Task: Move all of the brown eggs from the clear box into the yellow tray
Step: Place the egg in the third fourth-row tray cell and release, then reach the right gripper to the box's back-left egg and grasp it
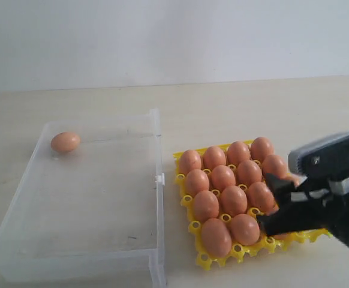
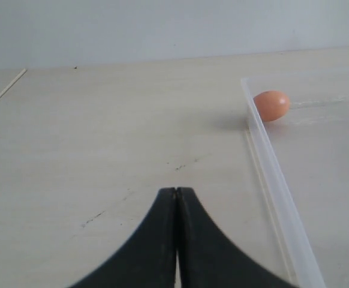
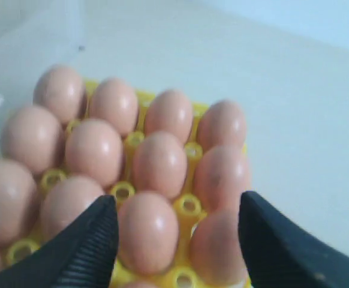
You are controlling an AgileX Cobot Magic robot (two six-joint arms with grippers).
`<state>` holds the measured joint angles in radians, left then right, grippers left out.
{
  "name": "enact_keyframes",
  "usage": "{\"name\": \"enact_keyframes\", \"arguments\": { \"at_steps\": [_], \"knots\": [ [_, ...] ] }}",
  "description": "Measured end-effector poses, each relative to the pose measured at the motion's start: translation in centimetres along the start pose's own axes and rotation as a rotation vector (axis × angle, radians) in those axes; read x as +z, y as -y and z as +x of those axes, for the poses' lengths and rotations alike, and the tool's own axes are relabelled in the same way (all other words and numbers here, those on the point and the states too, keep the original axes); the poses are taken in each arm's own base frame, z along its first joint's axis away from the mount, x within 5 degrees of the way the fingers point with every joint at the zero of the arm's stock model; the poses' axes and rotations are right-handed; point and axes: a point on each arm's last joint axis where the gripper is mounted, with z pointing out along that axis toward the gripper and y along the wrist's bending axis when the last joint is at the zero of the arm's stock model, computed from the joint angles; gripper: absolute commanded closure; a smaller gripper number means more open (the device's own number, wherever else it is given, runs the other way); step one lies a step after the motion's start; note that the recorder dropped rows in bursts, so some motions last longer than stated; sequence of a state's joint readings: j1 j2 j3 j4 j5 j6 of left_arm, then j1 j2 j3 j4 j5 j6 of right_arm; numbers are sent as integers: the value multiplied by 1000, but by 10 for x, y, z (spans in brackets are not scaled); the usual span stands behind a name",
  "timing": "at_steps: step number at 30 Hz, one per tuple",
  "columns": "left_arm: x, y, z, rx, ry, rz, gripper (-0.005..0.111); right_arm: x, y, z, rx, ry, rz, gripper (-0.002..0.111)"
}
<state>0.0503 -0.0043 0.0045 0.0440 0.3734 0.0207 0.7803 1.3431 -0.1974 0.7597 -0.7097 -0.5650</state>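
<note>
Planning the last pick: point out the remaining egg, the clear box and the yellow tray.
remaining egg (image 1: 65, 141), exterior view, shell centre.
clear box (image 1: 158, 150), exterior view, wall facing tray.
yellow tray (image 1: 204, 259), exterior view, near corner rim.

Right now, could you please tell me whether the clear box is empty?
Not empty: in the exterior view, one egg sits in the far left corner of the box.

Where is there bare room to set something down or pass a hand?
Free: the clear box floor, bar one brown egg in its far left corner; the table beyond the yellow tray. Crowded: the tray, packed with eggs, right hand over its near right side.
</note>
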Motion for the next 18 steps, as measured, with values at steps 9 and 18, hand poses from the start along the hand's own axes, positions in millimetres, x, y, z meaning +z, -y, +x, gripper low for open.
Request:
{"name": "enact_keyframes", "arguments": {
  "at_steps": [9, 18],
  "knots": [
    [0, 0, 0, 0, 0, 0, 107, -11, -30, -138, -32, 193, -285, 108],
    [0, 0, 0, 0, 0, 0, 107, 106, -125, -190, 59, -168, -599, 108]
  ]
}}
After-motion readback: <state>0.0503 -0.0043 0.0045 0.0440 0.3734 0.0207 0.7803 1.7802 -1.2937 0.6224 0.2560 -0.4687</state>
